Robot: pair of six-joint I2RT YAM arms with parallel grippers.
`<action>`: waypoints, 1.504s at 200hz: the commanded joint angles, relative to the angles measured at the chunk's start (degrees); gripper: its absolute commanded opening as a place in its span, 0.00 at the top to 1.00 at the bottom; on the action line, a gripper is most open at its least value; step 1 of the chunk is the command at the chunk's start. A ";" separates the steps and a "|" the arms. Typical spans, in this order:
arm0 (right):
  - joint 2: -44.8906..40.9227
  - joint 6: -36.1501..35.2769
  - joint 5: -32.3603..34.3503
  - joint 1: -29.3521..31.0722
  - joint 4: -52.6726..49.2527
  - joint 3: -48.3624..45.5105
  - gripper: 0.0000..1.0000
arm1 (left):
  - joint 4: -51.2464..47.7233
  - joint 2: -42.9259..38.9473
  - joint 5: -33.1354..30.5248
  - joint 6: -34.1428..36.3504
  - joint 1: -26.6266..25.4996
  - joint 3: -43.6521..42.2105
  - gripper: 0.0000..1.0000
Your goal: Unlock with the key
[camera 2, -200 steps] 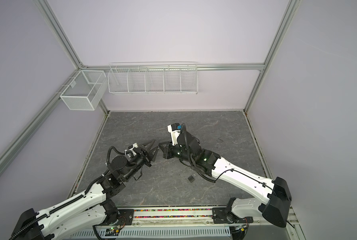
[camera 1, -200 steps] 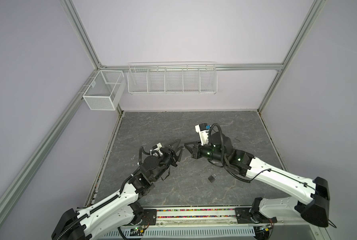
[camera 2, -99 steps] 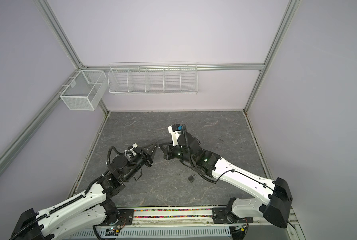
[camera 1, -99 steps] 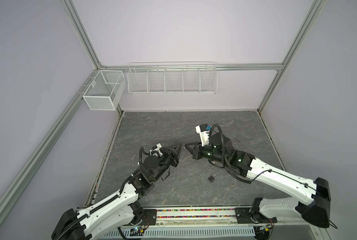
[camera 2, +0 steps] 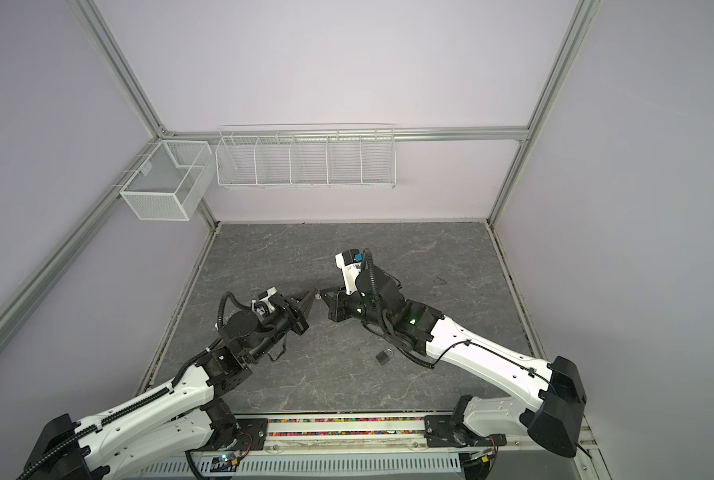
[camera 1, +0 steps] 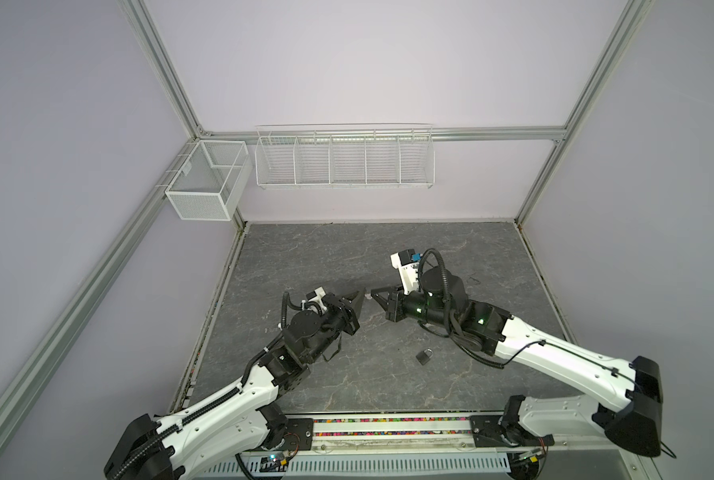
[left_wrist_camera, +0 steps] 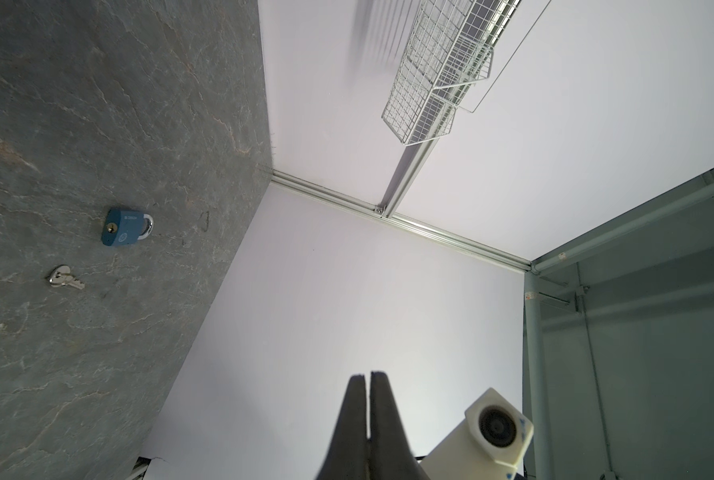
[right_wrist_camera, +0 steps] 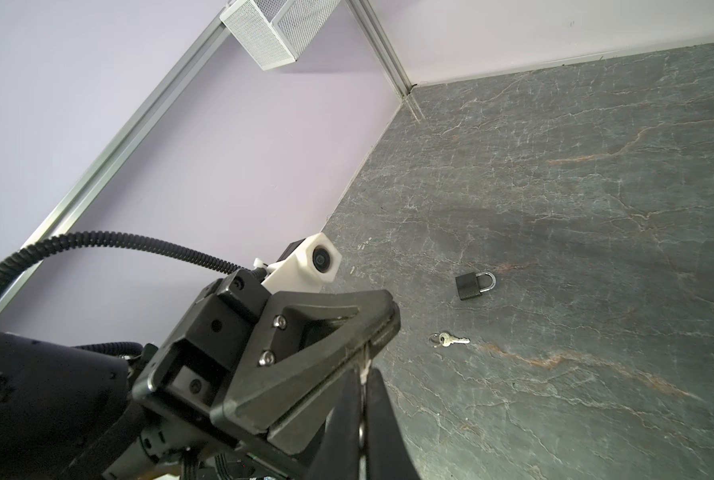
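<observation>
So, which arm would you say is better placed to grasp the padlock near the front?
Probably the right arm: the padlock lies right of the middle, close beside it; the left gripper must cross over.

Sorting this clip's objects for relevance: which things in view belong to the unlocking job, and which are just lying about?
Part of the job:
padlock, on the table
key, held at the tips of the right gripper

Just there:
wire rack on the back wall
mesh basket on the left rail
</observation>
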 commanded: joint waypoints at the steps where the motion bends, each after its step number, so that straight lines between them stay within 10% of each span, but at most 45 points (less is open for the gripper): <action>1: -3.20 -1.10 1.17 0.31 -0.84 0.30 0.87 | -1.14 0.52 -0.75 3.31 -0.11 2.66 1.00; 64: -10.78 0.13 -8.79 -2.83 -5.41 -2.00 0.40 | -4.20 2.91 3.55 33.50 -0.11 9.73 1.00; 95: -11.73 1.26 -21.20 -6.71 -3.99 -3.71 0.32 | -2.73 5.48 9.45 47.26 -0.11 12.72 1.00; 164: -11.87 5.22 -34.07 -14.34 8.41 -10.02 0.35 | -3.19 8.96 19.87 64.43 -0.31 18.37 1.00; 301: -11.91 6.23 -37.56 -16.90 23.04 -15.67 0.58 | 3.68 9.23 22.92 61.95 -0.46 17.88 1.00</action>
